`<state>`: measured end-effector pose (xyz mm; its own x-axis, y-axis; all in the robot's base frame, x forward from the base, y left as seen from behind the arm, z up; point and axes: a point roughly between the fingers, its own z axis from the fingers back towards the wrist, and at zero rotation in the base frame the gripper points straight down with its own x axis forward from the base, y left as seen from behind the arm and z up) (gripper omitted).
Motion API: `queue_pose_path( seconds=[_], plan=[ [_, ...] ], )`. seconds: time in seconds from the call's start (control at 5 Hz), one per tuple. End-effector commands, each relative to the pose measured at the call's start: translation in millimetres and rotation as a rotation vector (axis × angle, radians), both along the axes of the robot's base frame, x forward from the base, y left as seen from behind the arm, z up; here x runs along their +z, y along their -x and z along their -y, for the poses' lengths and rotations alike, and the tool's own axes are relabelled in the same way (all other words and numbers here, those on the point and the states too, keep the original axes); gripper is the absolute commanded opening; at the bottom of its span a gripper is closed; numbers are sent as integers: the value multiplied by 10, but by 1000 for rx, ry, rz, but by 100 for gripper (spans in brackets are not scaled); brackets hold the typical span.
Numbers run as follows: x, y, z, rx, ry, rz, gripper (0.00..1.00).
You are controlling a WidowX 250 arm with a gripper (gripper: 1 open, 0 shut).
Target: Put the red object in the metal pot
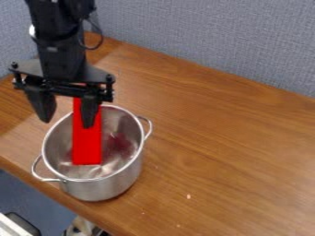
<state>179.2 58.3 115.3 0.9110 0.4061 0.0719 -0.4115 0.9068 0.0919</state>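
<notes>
Red block (pixel 87 138) upright in metal pot (pixel 94 155), lower left of frame, top end between my fingers. My gripper (pixel 80 100) spread wide, no squeeze on block. Looks stiff, light plastic, hard to break; smooth faces may slip. If regrasp needed, I'd pinch across narrow width near upper end, clear of pot rim. My arm (pixel 59 39) comes down from upper left, wrist over pot's far side, fingers pointing down.

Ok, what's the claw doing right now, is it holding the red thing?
The claw is open and not gripping; the red block stands below it, in the metal pot.
</notes>
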Motion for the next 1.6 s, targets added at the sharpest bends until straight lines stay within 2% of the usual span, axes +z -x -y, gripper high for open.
queue_pose_path(
  seconds=[0.0, 0.2, 0.6, 0.8, 1.2, 1.4],
  plan=[
    [-103, -51, -9, 6, 1, -21, 100],
    [-236, -125, 9, 11, 35, 0, 100],
    [-463, -181, 44, 15, 74, 40, 100],
    [-556, -192, 68, 17, 92, 40, 100],
    [-659, -211, 74, 25, 108, 27, 100],
    [-583, -214, 85, 22, 118, 42, 100]
  ],
)
